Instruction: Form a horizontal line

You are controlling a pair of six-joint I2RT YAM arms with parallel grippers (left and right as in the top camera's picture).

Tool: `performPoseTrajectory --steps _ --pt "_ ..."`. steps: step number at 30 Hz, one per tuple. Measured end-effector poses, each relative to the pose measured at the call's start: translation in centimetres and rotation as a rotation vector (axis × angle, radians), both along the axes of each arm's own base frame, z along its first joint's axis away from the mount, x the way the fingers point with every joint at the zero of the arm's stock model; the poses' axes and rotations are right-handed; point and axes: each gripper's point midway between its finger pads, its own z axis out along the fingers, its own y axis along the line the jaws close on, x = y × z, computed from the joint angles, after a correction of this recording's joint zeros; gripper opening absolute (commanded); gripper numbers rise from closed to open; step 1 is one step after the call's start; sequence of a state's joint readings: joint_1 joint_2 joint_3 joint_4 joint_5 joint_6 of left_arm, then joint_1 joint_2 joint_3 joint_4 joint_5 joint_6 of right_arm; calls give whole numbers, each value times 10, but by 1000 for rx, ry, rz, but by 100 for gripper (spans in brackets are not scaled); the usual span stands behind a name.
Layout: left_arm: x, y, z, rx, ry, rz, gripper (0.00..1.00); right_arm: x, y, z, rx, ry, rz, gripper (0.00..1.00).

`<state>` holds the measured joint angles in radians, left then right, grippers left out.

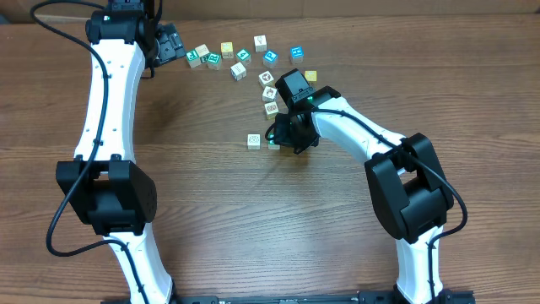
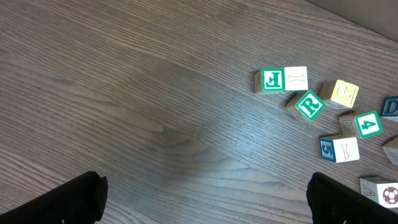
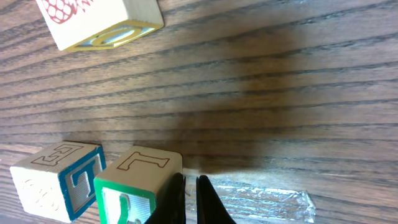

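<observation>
A: Blocks [image 1: 239, 71], where do they lie?
B: Most scatter in a loose arc on the far tabletop [image 1: 211, 211]. Two sit apart, nearer: a green block [image 3: 134, 186] and a blue block [image 3: 59, 180], side by side. A cream block [image 3: 99, 22] lies a little off from them.
A: Right gripper [image 3: 190, 182]?
B: Low, just beside the green block, fingers nearly together, nothing between them.
A: Left gripper [image 2: 206, 190]?
B: Spread wide, holding nothing, above bare wood beside the scatter's end.
</observation>
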<state>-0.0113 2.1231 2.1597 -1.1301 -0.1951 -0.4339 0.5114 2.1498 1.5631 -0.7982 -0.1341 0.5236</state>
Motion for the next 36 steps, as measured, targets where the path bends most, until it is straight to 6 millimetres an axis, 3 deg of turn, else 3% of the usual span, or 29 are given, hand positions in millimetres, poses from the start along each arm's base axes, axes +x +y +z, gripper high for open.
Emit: performPoseTrajectory --steps 25,36 --pt "0 0 0 0 0 0 100 -1 4 1 24 14 -32 4" --pt "0 0 0 0 0 0 100 -3 16 2 34 -8 5 5"
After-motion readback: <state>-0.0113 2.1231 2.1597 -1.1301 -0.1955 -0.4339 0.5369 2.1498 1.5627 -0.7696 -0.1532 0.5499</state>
